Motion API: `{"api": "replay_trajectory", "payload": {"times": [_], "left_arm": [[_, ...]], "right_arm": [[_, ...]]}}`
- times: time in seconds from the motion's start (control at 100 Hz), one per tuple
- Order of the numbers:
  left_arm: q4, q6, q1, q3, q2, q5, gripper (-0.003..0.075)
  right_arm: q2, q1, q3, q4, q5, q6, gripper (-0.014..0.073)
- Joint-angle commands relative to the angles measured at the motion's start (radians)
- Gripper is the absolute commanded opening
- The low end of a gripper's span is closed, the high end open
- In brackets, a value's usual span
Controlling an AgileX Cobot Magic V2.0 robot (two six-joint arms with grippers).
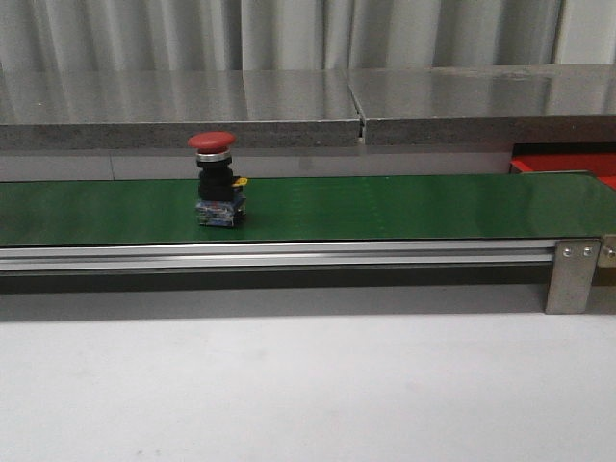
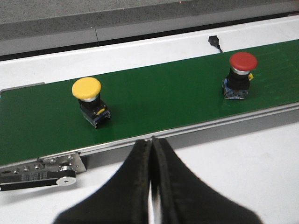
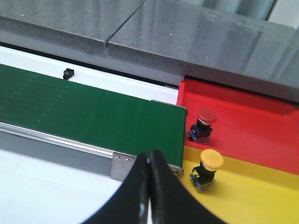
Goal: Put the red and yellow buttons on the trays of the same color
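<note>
Front view: red button [image 1: 213,178] upright on belt [image 1: 385,207]; unlabelled

Green belt [image 1: 385,207] carrying red button [image 1: 216,179], yellow button [image 2: 90,100], seemingly upright

A white worktop [image 1: 289,385] fills the front. A long green belt [image 1: 385,207] runs across it in a silver metal frame [image 1: 289,255]. Behind the belt sits a grey stone ledge [image 1: 289,106] with a thin gap in it. At the very back hang pale grey curtains [image 1: 289,34].
</note>
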Motion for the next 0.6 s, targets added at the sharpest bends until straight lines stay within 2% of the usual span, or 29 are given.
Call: {"api": "replay_trajectory", "payload": {"times": [0.0, 0.29, 0.59], "left_arm": [[-0.023, -0.002, -0.008, -0.002, -0.048, -0.044, -0.0019], [-0.023, -0.002, -0.008, 0.021, -0.093, -0.014, -0.0019], [-0.023, -0.002, -0.008, 0.021, -0.093, -0.012, -0.0019]], "right_arm": [[0.066, 0.017, -0.071, 0.006, -0.069, -0.009, -0.0068], [0.286, 0.175, -0.233, 0.006, -0.099, -0.008, -0.0068], [0.598, 0.311, -0.477, 0.008, 0.052, 0.016, -0.0064]]}}
